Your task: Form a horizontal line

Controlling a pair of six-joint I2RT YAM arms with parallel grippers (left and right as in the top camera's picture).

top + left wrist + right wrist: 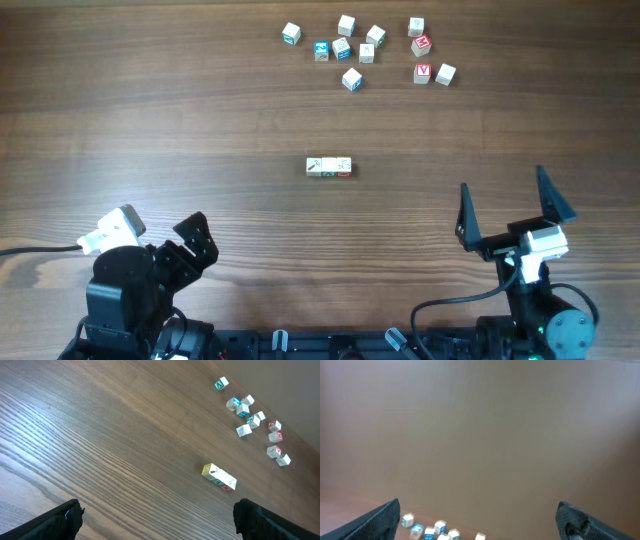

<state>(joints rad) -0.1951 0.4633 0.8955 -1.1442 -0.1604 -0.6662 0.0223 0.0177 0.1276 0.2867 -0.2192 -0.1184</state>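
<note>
Line (329, 167), bench centre: three wooden cubes, likely light, rigid, unjoined; best pinched at end faces. Left gripper (159, 517), right gripper (503, 182): near edge, wide open, empty.

Both arms are matte black. The left arm (125, 295) carries a white camera block (112, 230) on its wrist, and a thin black cable (40, 250) trails from it. The right arm (545, 322) bears a similar white block (546, 240) and looped black cables (450, 297). The right gripper (502, 185) has 2 long, tapered black fingers (467, 215) with pointed tips.
</note>
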